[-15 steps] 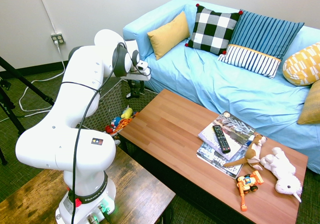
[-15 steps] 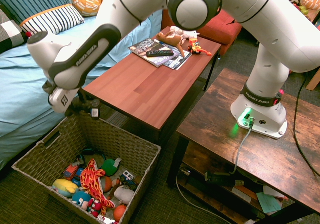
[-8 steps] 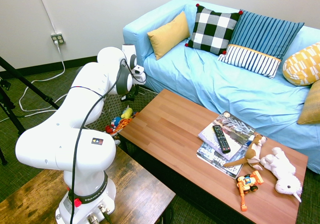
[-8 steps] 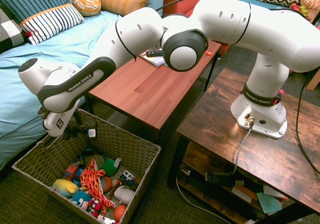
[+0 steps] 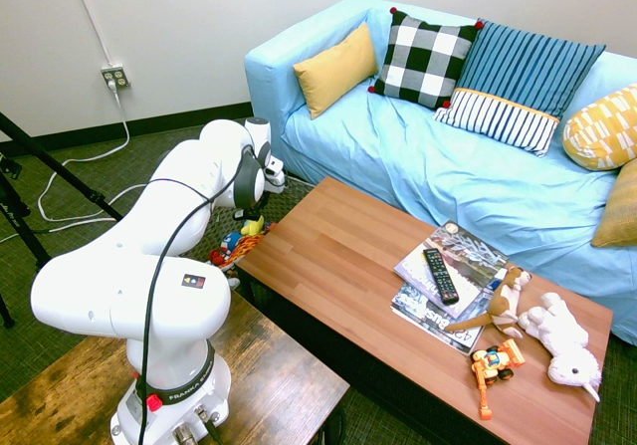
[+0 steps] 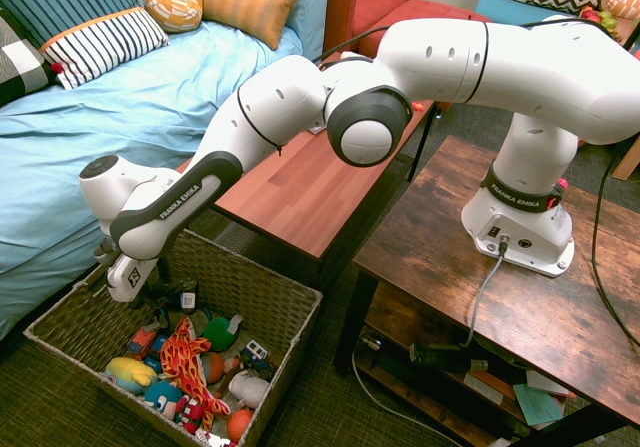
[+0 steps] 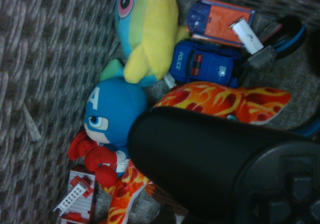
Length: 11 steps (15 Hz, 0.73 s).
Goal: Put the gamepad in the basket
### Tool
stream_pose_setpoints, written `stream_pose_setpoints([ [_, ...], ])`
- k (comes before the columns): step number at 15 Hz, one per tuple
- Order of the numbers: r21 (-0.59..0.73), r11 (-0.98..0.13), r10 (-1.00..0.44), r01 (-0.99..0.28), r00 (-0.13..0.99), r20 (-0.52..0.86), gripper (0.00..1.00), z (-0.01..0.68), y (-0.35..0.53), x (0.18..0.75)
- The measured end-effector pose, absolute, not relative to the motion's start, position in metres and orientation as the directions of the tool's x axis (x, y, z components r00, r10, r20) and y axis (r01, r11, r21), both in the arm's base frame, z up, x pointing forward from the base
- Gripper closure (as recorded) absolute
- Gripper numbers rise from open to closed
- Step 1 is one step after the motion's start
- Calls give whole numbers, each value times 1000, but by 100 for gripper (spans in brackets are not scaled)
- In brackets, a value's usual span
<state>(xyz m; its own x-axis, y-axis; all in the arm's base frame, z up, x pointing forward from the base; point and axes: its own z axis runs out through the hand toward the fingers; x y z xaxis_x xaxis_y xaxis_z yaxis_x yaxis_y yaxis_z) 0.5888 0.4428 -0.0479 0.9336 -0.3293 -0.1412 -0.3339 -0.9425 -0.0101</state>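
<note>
In the second exterior view the gripper (image 6: pixel 160 289) hangs inside the basket (image 6: pixel 280 312), near its far left corner, above the toys (image 6: pixel 185 362). The wrist view shows the gamepad (image 7: pixel 225 174) close up over a blue doll (image 7: pixel 112 116) and a police car (image 7: pixel 210 66). The fingers are clamped on the gamepad.

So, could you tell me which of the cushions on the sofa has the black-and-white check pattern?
The check cushion with red corner tufts, between the plain yellow cushion and the blue striped cushion.
</note>
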Motion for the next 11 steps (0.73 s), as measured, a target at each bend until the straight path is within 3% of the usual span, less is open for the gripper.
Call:
stream_pose_setpoints([
  [11, -22, -943, -324, -332, 930, -173, 0, -65, 449, 570],
])
